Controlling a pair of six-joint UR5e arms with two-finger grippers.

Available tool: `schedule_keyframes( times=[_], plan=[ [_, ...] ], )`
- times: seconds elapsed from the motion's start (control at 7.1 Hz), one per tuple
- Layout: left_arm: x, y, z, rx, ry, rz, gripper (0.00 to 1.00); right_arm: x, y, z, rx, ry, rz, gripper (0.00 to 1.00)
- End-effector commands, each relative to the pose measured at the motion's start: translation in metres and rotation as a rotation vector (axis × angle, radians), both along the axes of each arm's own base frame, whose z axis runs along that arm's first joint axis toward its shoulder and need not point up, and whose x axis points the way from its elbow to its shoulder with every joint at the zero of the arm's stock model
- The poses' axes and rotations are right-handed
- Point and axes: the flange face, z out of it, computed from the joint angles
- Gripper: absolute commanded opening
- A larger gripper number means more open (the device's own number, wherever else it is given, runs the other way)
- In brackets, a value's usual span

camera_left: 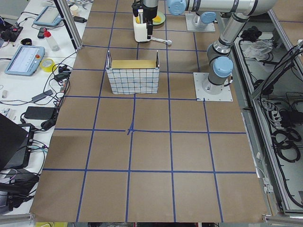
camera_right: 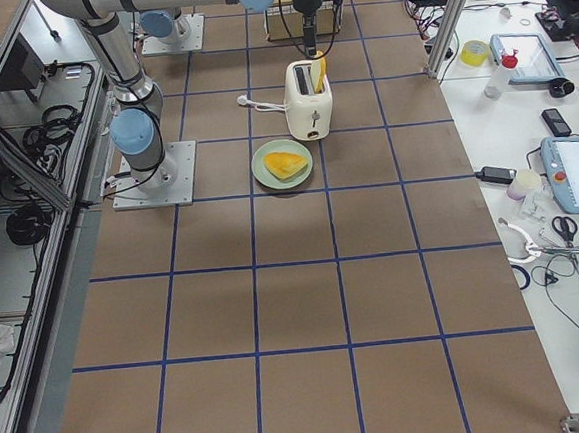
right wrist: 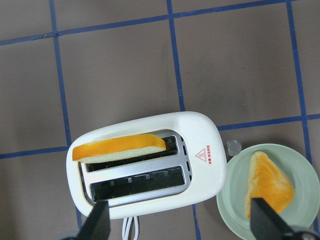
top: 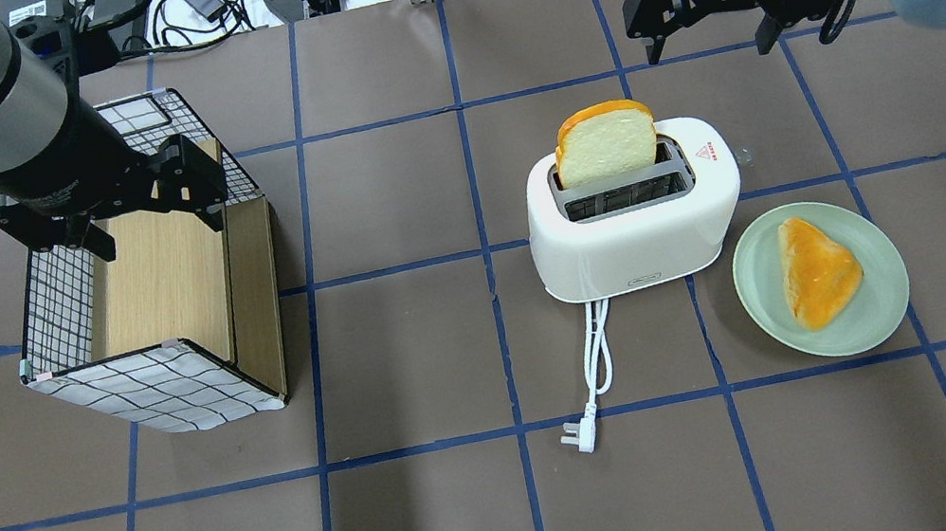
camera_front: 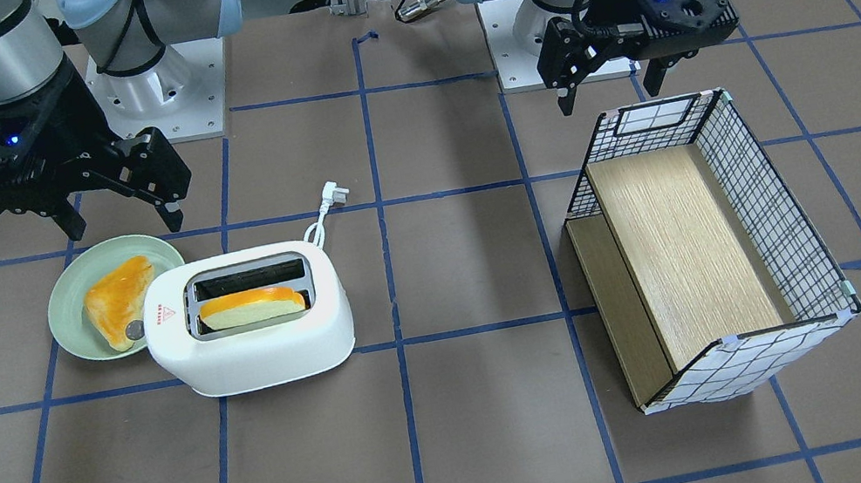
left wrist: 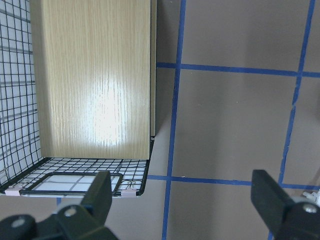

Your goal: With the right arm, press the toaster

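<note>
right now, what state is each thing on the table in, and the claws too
white plastic two-slot toaster: upright, one slot filled
orange-crusted bread slice: standing high out of its slot
white plug: unplugged, lying loose
pale green round plate: holds a triangular toast
wire-grid basket: upright, open-topped
left claw: open, above the basket's edge
right claw: open, clear of the toaster

In the right wrist view, the white cord [right wrist: 131, 230] of the rounded white plastic toaster [right wrist: 205, 180] runs off the bottom edge. The pale green round plate [right wrist: 232, 195] is clipped at the lower right. The lower part of the orange-crusted bread slice [top: 607, 145] is hidden inside the slot. The left wrist view cuts the black wire basket [left wrist: 15, 100] at the top and left.
</note>
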Motion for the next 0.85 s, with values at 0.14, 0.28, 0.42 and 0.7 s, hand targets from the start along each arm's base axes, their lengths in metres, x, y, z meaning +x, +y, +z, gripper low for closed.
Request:
schedule_keyframes(
  times=[0.14,0.28,0.42,0.7],
  plan=[
    [0.000,0.000,0.000,0.000,0.000,0.000,1.00,-0.007,-0.005,-0.002,0.004,-0.010,0.036,1.00],
    [0.000,0.000,0.000,0.000,0.000,0.000,1.00,-0.014,-0.003,0.000,0.000,0.040,0.025,1.00],
    [0.000,0.000,0.000,0.000,0.000,0.000,1.00,-0.016,-0.003,0.001,-0.001,0.053,0.018,1.00],
    [0.000,0.000,0.000,0.000,0.000,0.000,1.00,-0.015,-0.003,0.003,-0.010,0.051,0.010,1.00]
  ],
)
